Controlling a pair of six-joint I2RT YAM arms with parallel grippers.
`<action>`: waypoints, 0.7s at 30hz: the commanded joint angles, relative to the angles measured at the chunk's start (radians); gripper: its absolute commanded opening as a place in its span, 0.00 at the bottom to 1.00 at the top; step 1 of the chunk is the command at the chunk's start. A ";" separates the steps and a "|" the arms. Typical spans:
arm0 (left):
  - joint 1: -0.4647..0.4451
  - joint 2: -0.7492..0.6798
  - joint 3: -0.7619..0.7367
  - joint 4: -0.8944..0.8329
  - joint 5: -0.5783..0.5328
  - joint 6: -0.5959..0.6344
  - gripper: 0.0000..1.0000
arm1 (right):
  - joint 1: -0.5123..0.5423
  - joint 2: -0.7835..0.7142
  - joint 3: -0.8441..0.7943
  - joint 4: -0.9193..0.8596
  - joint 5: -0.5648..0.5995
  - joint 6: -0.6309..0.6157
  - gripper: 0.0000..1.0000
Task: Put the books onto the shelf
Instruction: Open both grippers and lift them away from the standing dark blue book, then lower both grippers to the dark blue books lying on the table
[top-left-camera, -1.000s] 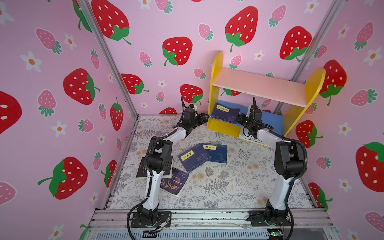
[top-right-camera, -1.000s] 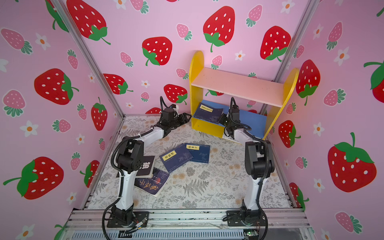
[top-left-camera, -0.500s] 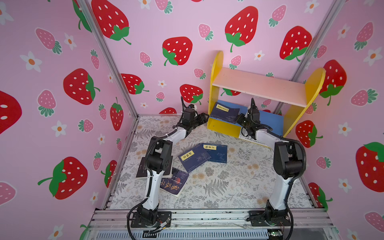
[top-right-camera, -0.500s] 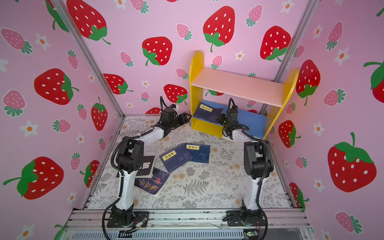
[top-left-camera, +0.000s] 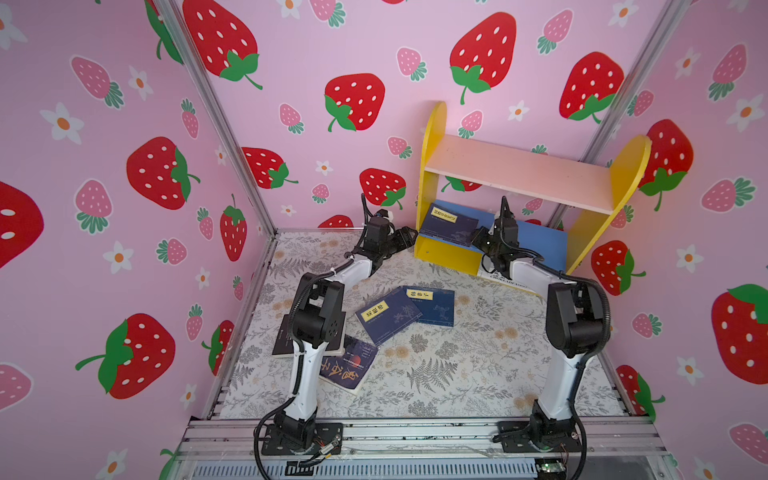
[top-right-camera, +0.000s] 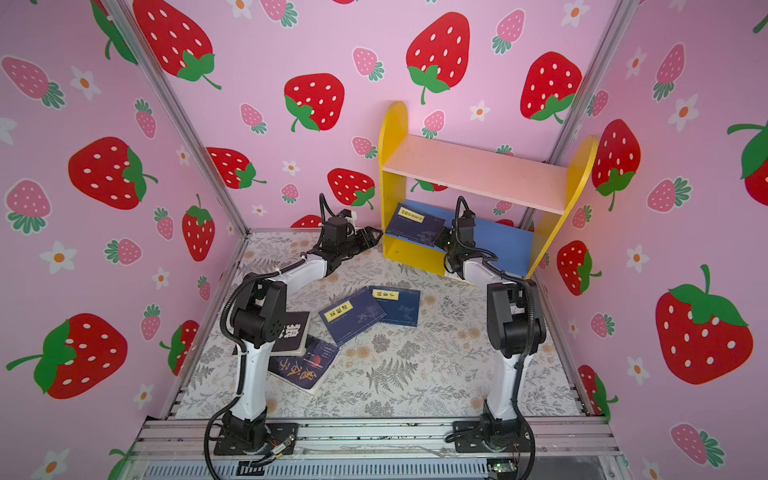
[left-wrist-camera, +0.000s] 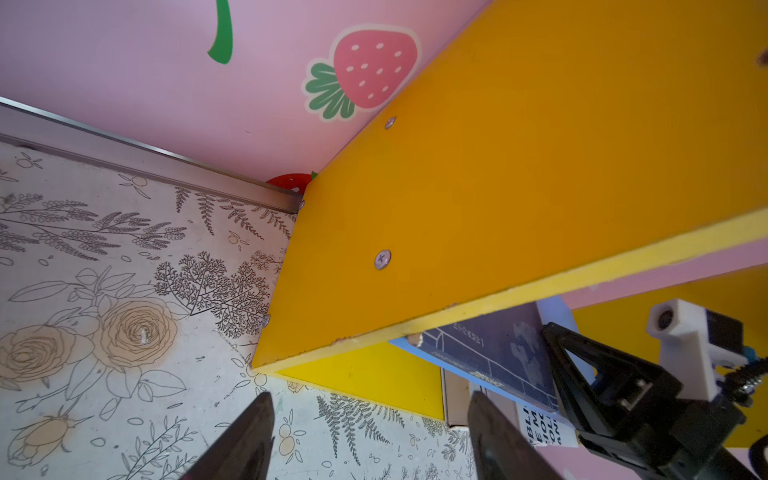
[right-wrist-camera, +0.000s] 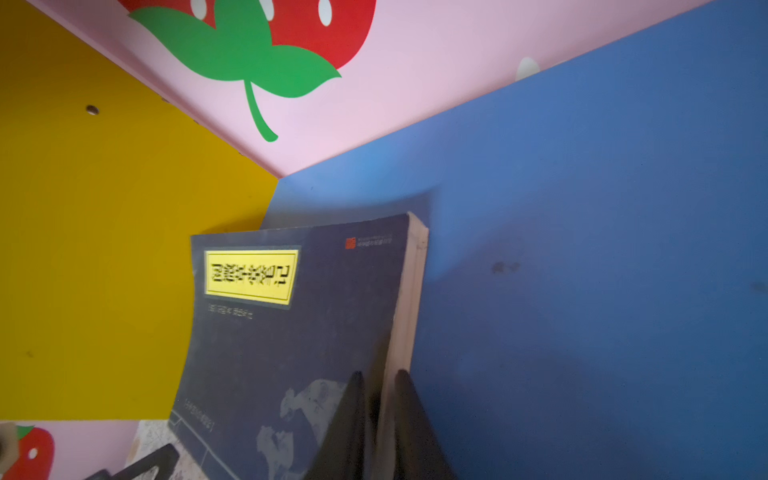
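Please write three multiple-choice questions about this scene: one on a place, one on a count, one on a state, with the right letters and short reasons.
1. The navy book in the shelf rests on: A the pink upper board; B the blue lower board; C the floor.
2. Navy books with yellow labels on the floral mat: A one; B two; C four.
3. The left pincer is: A open, empty; B shut on a book; C shut on a panel.
B: blue board shows under it. B: two overlap mid-mat. A: its fingers stand apart, nothing between.
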 joint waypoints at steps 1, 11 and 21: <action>0.004 -0.055 -0.011 0.032 0.004 -0.010 0.75 | 0.005 -0.005 0.010 -0.001 0.017 -0.017 0.34; 0.013 -0.153 -0.104 0.023 -0.006 0.000 0.75 | 0.001 -0.095 0.011 -0.067 0.080 -0.115 0.72; 0.010 -0.500 -0.453 -0.133 -0.103 0.010 0.76 | 0.042 -0.454 -0.224 -0.153 0.083 -0.223 0.77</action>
